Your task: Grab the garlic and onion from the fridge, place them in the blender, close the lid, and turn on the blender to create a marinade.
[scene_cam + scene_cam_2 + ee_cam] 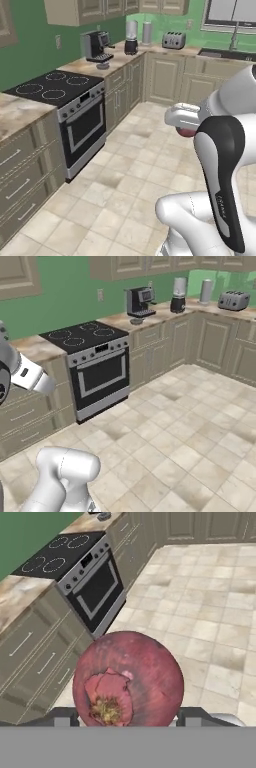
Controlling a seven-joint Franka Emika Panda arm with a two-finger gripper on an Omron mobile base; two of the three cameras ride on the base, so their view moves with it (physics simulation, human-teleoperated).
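The gripper point(129, 716) is holding the red onion point(128, 679) wide between its jaws, root end facing the hand camera, with a dark fingertip showing on each side of the bulb. In the left base view a sliver of red is peeking out under the white hand point(187, 132). Carrying it pinched across its broad middle is probably what is keeping so round a thing from rolling out while the base is driving.

Below and just ahead of the gripper, pale floor tiles point(210, 622) are spreading out. Off to one side, the black stove point(75, 567) is sitting in a stone-topped counter point(35, 347). Far beyond, against the green wall, the coffee machine point(96, 46) is standing, and further along the blender point(131, 37), well apart from the gripper, is waiting for the onion. The toaster point(174, 40) is sitting farther still.
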